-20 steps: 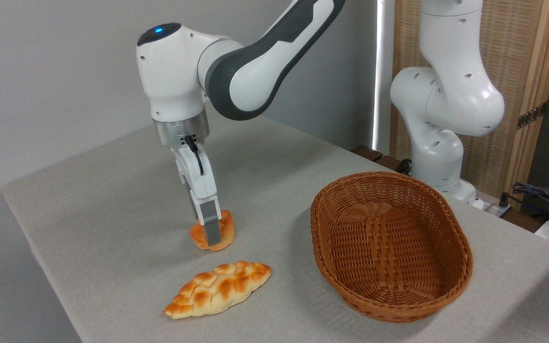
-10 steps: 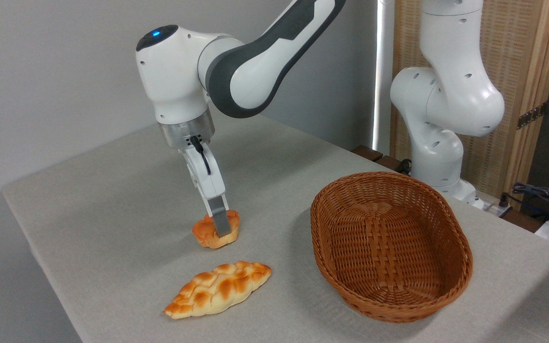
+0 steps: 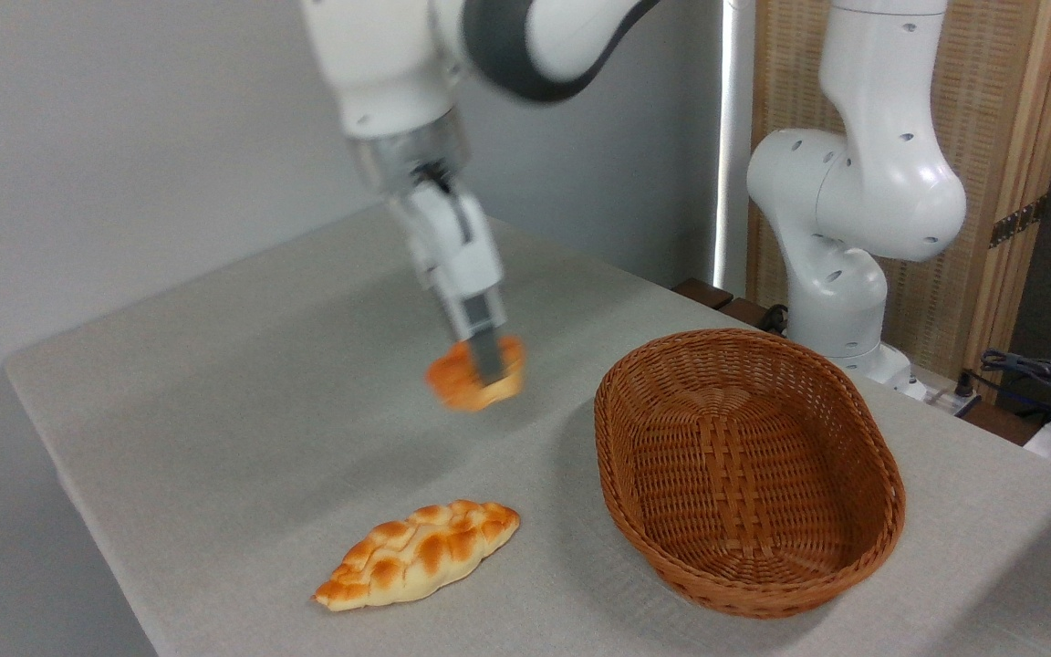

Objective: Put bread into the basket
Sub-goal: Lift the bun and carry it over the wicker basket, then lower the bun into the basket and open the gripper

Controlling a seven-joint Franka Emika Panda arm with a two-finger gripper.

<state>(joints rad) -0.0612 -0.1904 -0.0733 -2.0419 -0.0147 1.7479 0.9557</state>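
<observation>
The bread [image 3: 460,381], a small round orange-golden bun, hangs in the air above the table, blurred by motion. My gripper [image 3: 486,365] is shut on it, one grey finger crossing its front. Bun and gripper are to the left of the basket [image 3: 749,470], a large oval brown wicker basket that stands with nothing inside it, and somewhat above its rim. A gap of table shows between the bun and the basket's near rim.
A longer braided golden loaf [image 3: 418,553] lies on the grey tablecloth near the front edge, below the lifted bun. The arm's white base [image 3: 840,219] rises behind the basket. Cables [image 3: 1036,374] lie at the far right. The table's left edge [image 3: 42,438] drops off.
The gripper has lifted the bun off the table and carried it up and to the right, toward the basket. The braided loaf and the basket have stayed put.
</observation>
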